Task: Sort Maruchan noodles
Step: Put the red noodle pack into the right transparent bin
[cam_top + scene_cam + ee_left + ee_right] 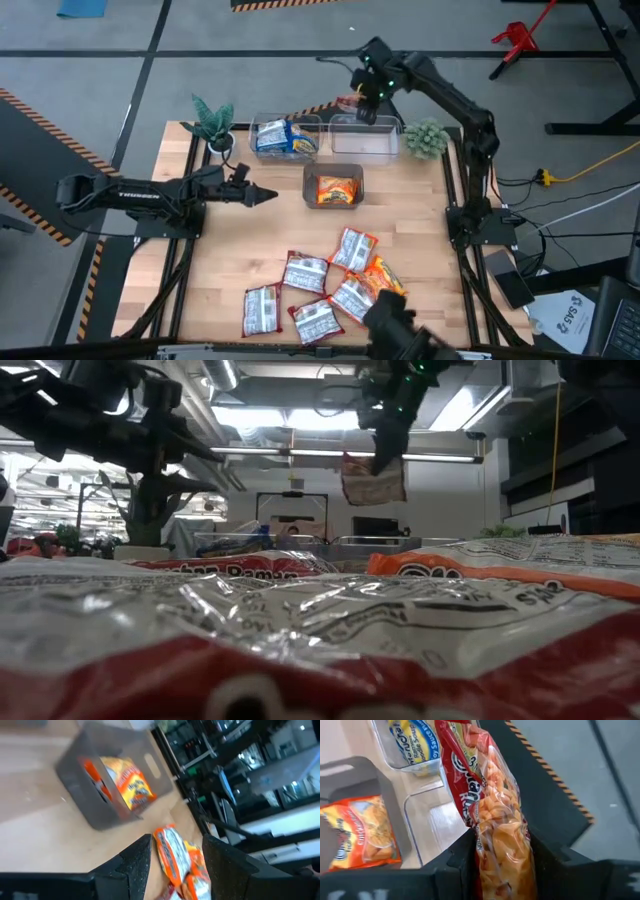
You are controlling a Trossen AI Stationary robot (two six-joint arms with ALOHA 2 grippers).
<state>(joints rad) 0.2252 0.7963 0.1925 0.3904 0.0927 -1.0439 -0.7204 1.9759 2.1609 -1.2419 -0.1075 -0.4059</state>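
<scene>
A wooden table (250, 240) seen from above, with two dark robot arms. The landmark is a dark grey tray (335, 172) near the table's middle, holding one orange noodle packet (338, 190).

The right gripper (364, 110) hangs in the air above the far side of the tray, over an empty clear plastic bin (365, 143) that stands just behind the tray. Its fingers are clamped narrowly on a red-and-white Maruchan packet (490, 805), which dangles from them clear of the table; the level view shows it suspended well above the bins. Beside that bin, also behind the tray and to its left, a second clear bin (262, 128) holds blue-and-white packets (284, 139).

The left gripper (262, 195) hovers level with the tray, off to its left, pointing toward it. Its fingers (135, 862) stand apart with nothing between them.

In front of the tray, toward the near edge of the table, lies a loose cluster of unsorted packets (320, 290): several red-and-white ones and at least one orange one (383, 275), some overlapping.

Two small green plants stand at the far corners: one (212, 122) left of the bins, another (426, 137) right of them.
</scene>
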